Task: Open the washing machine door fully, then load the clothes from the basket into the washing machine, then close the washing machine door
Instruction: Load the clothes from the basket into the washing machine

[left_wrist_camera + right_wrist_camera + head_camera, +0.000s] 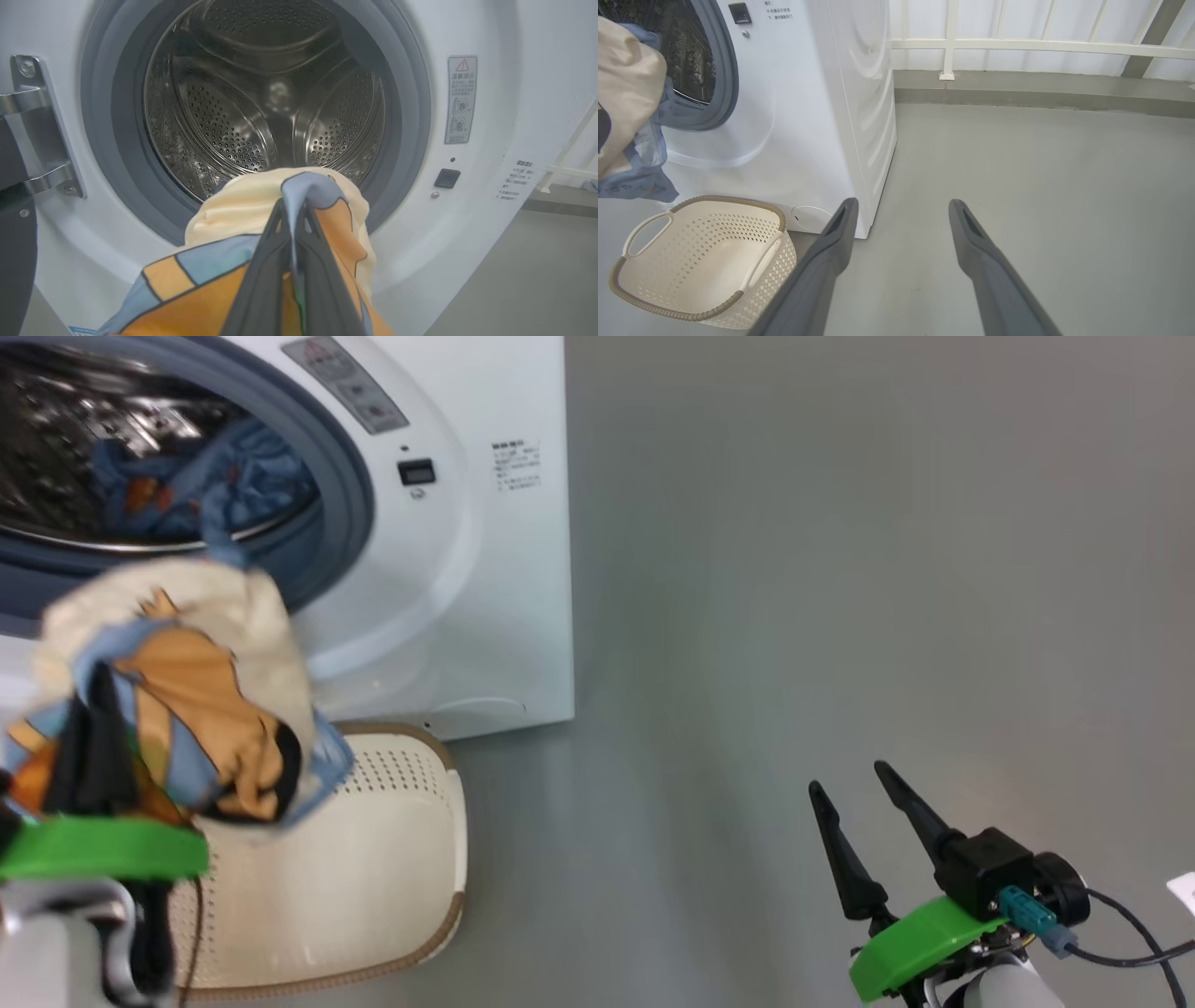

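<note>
The washing machine (504, 569) stands with its drum open, and blue clothes (233, 476) lie inside it. My left gripper (93, 737) is shut on a cream, orange and blue bundle of clothes (196, 700), held above the basket (373, 859) just in front of the drum mouth. In the left wrist view the fingers (292, 207) pinch the cloth (243, 210) below the grey seal (406, 116). A dark edge of the washing machine door (14, 261) shows beside its hinge (42, 126). My right gripper (850, 779) hangs open over bare floor. The basket (775, 266) looks empty.
Grey floor stretches to the right of the machine (808, 116). A white railing (1017, 44) on a low kerb closes off the far side. A cable (1120, 943) trails from my right wrist.
</note>
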`<state>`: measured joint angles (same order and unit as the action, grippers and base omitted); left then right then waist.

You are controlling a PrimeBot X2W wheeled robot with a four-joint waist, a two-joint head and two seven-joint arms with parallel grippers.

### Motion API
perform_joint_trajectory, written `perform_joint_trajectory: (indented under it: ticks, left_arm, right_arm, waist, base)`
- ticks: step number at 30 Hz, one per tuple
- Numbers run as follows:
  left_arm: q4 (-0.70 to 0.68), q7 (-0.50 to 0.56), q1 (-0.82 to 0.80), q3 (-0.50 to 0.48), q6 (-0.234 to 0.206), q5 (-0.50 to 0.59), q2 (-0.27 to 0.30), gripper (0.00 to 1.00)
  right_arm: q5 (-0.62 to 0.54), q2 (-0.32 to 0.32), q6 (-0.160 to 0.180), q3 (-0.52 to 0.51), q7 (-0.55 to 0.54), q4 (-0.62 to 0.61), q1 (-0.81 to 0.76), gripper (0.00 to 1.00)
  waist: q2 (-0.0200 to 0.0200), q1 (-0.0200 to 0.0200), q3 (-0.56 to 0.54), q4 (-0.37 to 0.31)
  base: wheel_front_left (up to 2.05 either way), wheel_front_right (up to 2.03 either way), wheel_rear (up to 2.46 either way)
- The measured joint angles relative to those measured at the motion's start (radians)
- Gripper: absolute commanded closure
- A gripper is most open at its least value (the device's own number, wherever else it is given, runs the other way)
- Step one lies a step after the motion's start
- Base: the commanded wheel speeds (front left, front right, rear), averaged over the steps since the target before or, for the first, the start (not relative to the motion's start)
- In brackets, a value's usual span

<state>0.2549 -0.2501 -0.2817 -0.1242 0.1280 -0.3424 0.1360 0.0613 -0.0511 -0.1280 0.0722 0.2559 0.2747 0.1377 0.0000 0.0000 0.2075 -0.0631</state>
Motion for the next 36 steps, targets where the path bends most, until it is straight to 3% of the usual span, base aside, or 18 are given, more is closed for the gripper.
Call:
perform_joint_trajectory:
  ticks: [6,16,28,36]
  left_arm:
    - [0.044,-0.002,-0.17,-0.005,0.0,-0.047,0.053,1.0]
    - [0.233,-0.006,-0.502,0.045,0.0,-0.159,0.216,1.0]
    - [0.398,0.023,-0.877,0.2,0.0,-0.258,0.465,1.0]
    - [0.51,0.031,-1.09,0.299,0.0,-0.288,0.552,1.0]
  right_arm:
    - [-0.002,0.0,0.0,0.001,0.0,-0.023,0.031,0.0]
    - [-0.003,0.0,0.0,0.005,0.0,-0.069,0.091,0.0]
    - [0.081,0.0,0.0,0.051,0.0,-0.129,0.163,0.0]
    - [0.128,0.0,0.0,0.078,0.0,-0.132,0.193,0.0]
  waist:
    - [0.0,0.0001,0.08,-0.023]
    - [0.0,0.0001,0.237,-0.056]
    - [0.0,0.0,0.431,-0.12]
    - [0.0,0.0,0.514,-0.198]
  base:
    - [0.0,0.0,0.0]
    - [0.0,0.0,0.0]
    - [0.0,0.0,0.0]
    - [0.0,0.0,0.0]
